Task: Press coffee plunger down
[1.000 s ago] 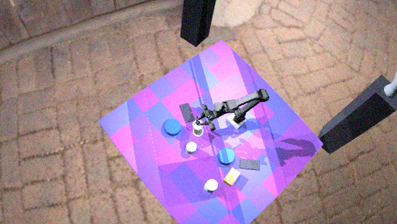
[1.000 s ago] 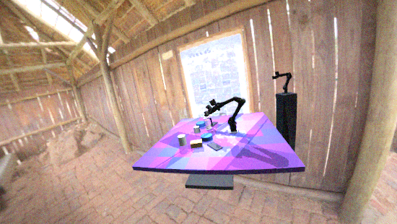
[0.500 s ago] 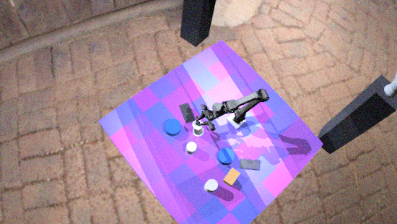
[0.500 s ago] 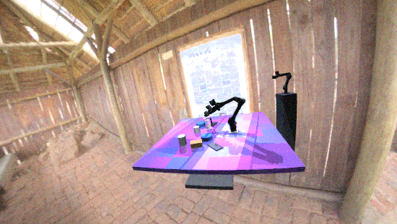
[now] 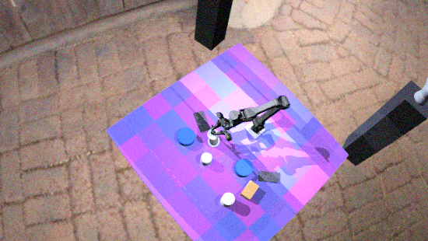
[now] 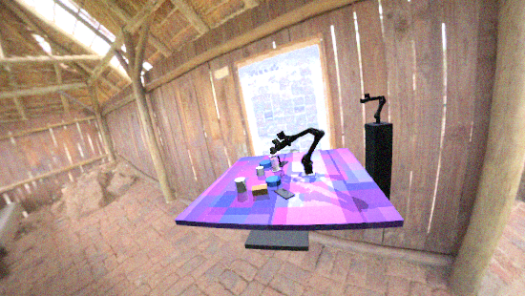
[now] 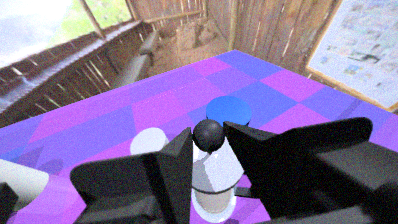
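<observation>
While the arm reaches out low over the purple checked table (image 5: 311, 183), its gripper (image 7: 209, 145) is closed on the black plunger knob (image 7: 208, 135) of the coffee press (image 7: 214, 185), one finger (image 7: 175, 165) on each side of the ball. The press stands upright, its pale cylinder straight below the knob, near the middle of the table and close in front of the arm's base. Just beyond the press lies a blue disc (image 7: 228, 111), and beside the press, toward the table's near edge, stands a white cylinder (image 7: 149, 141). In the top view a dark flat card (image 5: 201, 121) lies just next to the press, and a second blue disc (image 5: 243, 167), an orange block (image 5: 250, 190) and another white cylinder (image 5: 227, 199) sit farther from it. How far the plunger rod has gone down is hard to judge, perhaps most of the way.
</observation>
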`<state>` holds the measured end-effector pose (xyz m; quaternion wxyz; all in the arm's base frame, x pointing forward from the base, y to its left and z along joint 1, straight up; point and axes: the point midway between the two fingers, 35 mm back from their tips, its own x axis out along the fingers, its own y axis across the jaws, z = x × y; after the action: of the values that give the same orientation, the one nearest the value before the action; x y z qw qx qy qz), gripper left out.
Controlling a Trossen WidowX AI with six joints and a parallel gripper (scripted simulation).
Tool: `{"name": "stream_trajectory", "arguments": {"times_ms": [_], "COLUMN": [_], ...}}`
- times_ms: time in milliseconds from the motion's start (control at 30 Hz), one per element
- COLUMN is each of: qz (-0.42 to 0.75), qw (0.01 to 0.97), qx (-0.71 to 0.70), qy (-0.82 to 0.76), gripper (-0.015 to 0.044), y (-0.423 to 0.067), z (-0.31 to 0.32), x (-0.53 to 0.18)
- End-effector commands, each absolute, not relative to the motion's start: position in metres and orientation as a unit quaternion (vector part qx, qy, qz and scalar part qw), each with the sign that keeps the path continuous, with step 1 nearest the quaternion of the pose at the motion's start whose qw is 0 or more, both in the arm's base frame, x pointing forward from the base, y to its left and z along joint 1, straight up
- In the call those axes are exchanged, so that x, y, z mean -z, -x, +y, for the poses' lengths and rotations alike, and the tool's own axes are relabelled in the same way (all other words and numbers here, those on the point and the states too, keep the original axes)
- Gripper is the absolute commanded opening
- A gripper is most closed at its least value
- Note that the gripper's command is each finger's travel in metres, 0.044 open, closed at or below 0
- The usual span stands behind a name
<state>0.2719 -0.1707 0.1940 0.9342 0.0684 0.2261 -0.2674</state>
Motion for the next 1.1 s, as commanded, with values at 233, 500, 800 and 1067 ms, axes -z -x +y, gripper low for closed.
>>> {"name": "stream_trajectory", "arguments": {"times_ms": [233,500,800,1067], "qz": [0.228,0.229,0.238,0.238], "qw": [0.934,0.934,0.932,0.932], "qx": [0.267,0.267,0.265,0.265], "qy": [-0.069,-0.069,-0.069,-0.069], "gripper": [0.0361,0.0440,0.0440,0.0440], "y": [-0.272,-0.271,-0.247,-0.247], "z": [-0.171,-0.170,-0.154,-0.155], "x": [-0.193,-0.199,-0.272,-0.269]}}
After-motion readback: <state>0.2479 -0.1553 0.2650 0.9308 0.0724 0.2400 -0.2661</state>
